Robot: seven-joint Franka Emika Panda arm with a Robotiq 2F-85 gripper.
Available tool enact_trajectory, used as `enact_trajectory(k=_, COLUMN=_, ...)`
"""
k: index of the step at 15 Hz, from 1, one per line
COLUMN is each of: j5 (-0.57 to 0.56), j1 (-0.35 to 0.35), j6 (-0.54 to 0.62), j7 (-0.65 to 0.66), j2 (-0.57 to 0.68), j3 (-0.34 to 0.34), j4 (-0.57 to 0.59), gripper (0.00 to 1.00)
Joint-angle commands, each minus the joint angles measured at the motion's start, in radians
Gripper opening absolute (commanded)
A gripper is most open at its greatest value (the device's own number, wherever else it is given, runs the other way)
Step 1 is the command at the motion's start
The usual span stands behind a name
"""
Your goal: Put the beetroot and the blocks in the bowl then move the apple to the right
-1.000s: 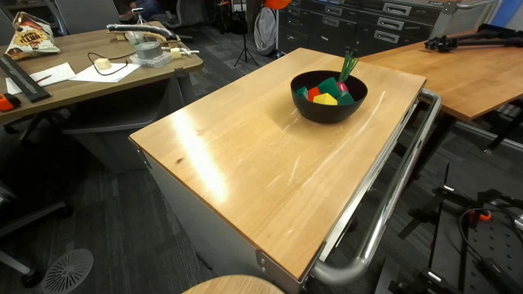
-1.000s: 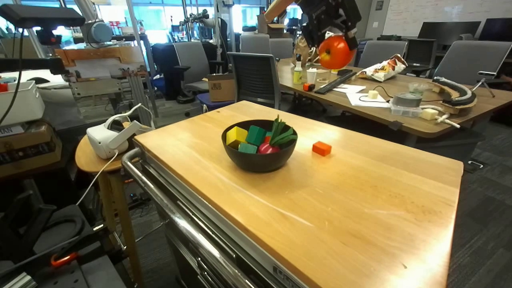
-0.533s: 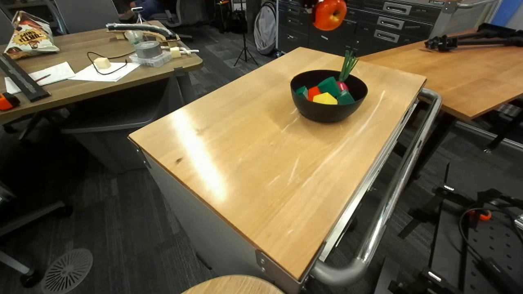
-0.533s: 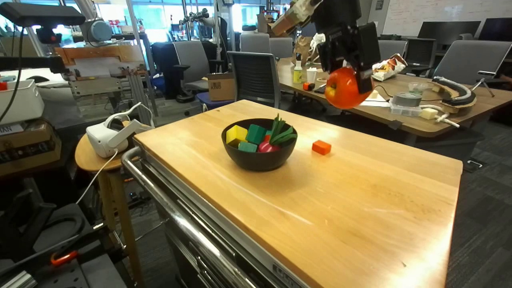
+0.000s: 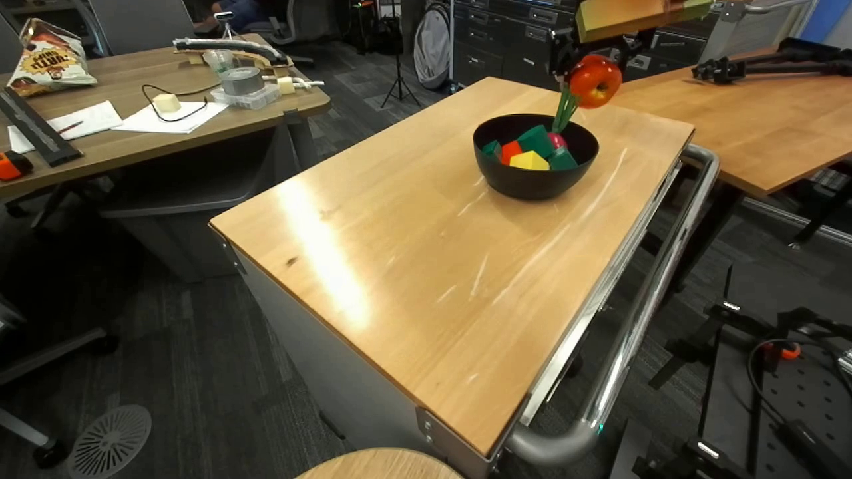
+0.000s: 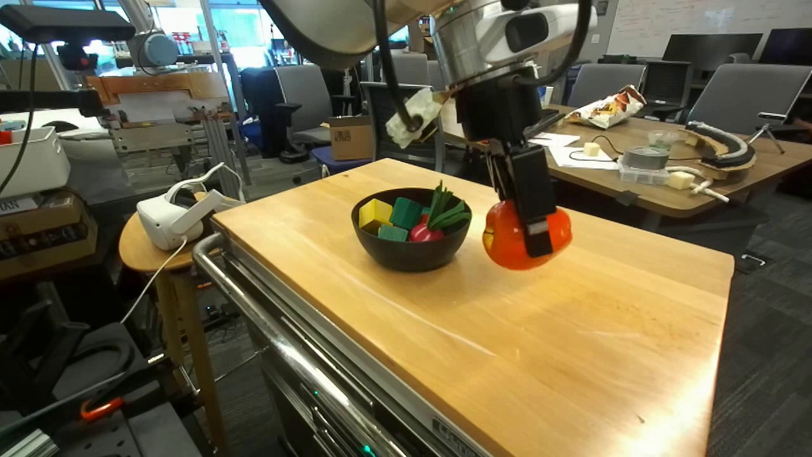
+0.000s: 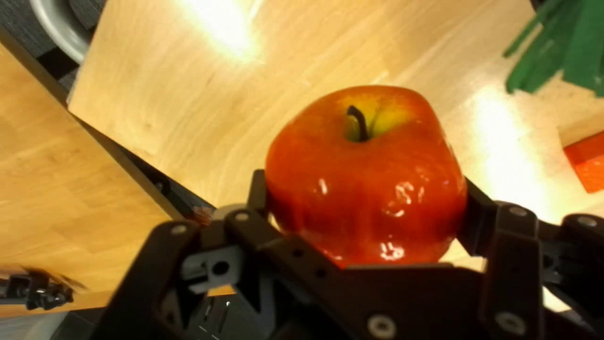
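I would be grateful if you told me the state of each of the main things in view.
Apple: gripped by the hand, held above the tabletop.
Hand: shut on the apple.
Bowl: upright on the tabletop.
Beetroot: in the bowl, stalks upward.
Yellow, green and red blocks: in the bowl.
Red-orange block: loose on the tabletop, outside the bowl.
White headset: resting on the stool.
Cabinet drawers: shut, as far as visible.

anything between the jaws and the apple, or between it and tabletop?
Between jaws and apple: nothing, they're closed on its sides. Between apple and tabletop: nothing visible, though the apple hides the spot beneath it in the wrist view. A red-orange block lies off to the apple's right there.
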Motion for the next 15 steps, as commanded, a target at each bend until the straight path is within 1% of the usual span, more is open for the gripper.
enact_trajectory(k=1, j5=-0.07, j1=-0.036, j6=0.031, j7=0.109, j2=-0.071, j3=0.004, j4=-0.107, gripper=0.6)
enact_trajectory(k=7, j5=-0.058, j1=-0.076, j6=0.055, j7=0.156, j2=-0.069, j3=0.009, j4=-0.149, gripper=0.6)
enact_trajectory(k=15, j5=-0.081, j1=-0.068, j6=0.045, j7=0.244, j2=-0.069, j3=0.03, j4=-0.185, gripper=0.6)
